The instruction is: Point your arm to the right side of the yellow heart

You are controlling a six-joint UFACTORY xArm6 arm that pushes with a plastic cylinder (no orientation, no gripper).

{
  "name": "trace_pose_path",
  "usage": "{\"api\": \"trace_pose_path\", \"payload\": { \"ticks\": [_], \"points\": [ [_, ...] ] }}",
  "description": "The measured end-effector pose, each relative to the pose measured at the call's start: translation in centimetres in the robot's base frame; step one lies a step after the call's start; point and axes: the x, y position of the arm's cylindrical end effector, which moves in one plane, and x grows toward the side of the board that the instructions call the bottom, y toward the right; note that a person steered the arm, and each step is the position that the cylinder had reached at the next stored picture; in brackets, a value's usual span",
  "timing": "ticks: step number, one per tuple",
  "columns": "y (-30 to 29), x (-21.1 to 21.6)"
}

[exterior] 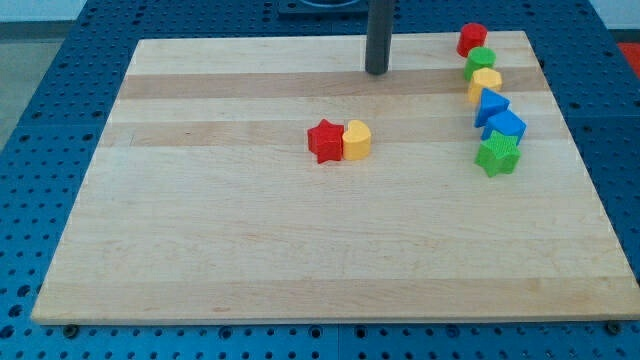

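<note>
The yellow heart (357,140) lies near the board's middle, touching a red star (325,141) on its left. My tip (376,72) rests on the board near the view's top, above and slightly right of the yellow heart, well apart from it. The dark rod rises from the tip out of the view's top.
A column of blocks runs down the board's right side: a red block (472,39), a green block (480,62), a yellow block (486,83), a blue block (490,104), another blue block (505,125) and a green star (498,154). The wooden board (300,250) sits on a blue pegboard table.
</note>
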Motion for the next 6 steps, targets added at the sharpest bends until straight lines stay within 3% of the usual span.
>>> {"api": "trace_pose_path", "payload": {
  "ticks": [1, 4, 5, 6],
  "points": [
    [1.1, -5.5],
    [3.8, -5.6],
    [3.4, -3.8],
    [2.9, 1.5]
  ]
}}
